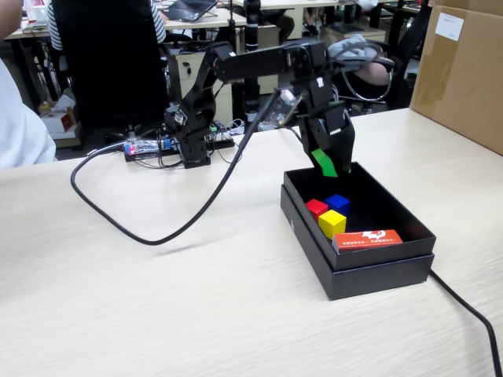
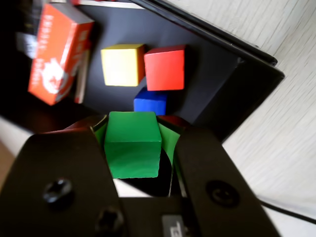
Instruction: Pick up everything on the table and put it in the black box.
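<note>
Gripper (image 2: 132, 129) clamps the green cube (image 2: 132, 144) above the black box (image 1: 376, 271), where red (image 2: 165, 67), yellow (image 2: 122, 64) and blue (image 2: 150, 102) cubes sit together.

The arm (image 1: 259, 63) is matte black plastic, with boxy links and a black cable (image 1: 157, 228) trailing across the table. In the wrist view, 2 broad black fingers (image 2: 64, 182) carry dark cross-head screws (image 2: 58, 190).
</note>
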